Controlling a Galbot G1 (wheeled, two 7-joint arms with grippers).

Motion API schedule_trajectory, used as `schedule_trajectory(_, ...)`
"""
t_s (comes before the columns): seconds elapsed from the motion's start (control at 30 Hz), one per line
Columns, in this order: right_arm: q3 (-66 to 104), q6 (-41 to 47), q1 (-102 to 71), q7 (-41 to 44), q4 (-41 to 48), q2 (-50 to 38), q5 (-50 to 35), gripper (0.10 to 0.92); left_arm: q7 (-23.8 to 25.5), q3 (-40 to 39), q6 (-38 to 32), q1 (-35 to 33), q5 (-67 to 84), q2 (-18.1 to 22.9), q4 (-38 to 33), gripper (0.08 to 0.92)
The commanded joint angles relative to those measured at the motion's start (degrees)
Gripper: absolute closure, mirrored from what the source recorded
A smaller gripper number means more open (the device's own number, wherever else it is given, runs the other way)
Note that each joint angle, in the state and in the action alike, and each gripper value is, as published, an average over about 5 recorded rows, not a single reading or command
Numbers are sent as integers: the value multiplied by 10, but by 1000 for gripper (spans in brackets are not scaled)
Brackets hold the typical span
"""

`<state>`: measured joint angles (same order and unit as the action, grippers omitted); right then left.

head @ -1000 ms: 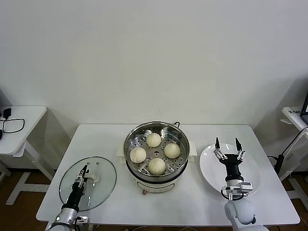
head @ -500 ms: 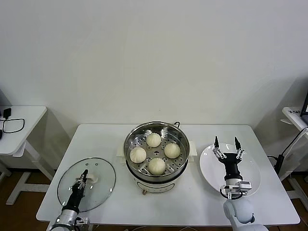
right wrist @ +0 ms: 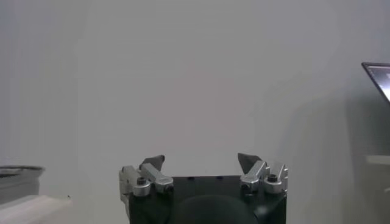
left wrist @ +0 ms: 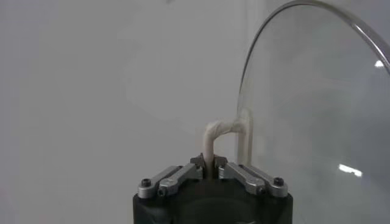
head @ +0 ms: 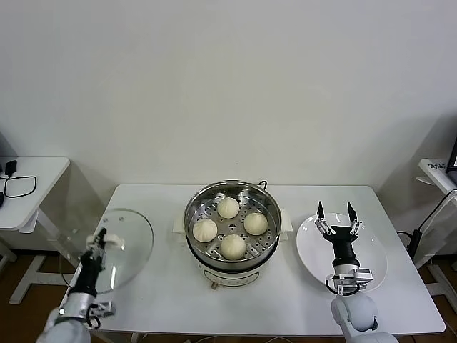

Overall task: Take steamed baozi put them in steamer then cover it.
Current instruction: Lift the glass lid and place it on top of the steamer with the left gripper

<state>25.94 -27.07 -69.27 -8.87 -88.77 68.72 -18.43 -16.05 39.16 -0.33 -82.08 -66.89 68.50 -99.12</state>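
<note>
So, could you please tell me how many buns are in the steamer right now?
4, all on the perforated tray inside the steamer: one at the back, one on the left, one on the right and one at the front. None looks hidden.

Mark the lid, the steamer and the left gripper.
lid (head: 128,243), head view, on the clear glass.
steamer (head: 191,207), head view, on the steel rim's left side.
left gripper (left wrist: 208,162), left wrist view, between the fingertips shut on the lid's handle.

The four baozi (head: 230,226) are cream-white. The steamer (head: 231,221) is shiny silver steel with a dotted hole pattern, on a white base. The cover (head: 123,246) is clear glass with a whitish handle (left wrist: 220,135). The plate (head: 371,261) and the table (head: 285,293) are white.
</note>
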Motion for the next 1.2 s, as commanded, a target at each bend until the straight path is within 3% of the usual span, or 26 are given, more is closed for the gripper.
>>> schedule_trajectory(0.03,-1,2,1,-3,0,2,4,203,93,9,114,20,0,-18,-202,811)
schedule_trajectory(0.2,1,7,1,-4,-2,4,4,203,140,-97,176,28,11,-30,-277,811)
schedule_trajectory(0.4,4,13,4,-7,2,8,7,203,187,-249,250,72,8,-19,-305,811)
schedule_trajectory(0.7,12,17,12,-9,25,19,20,203,244,-393,305,171,-73,30,-253,811)
schedule_trajectory(0.9,20,28,14,-11,34,25,31,203,292,-431,312,202,-136,58,-215,811)
schedule_trajectory(1.2,24,40,18,-9,45,28,34,203,325,-476,306,229,-226,107,-147,811)
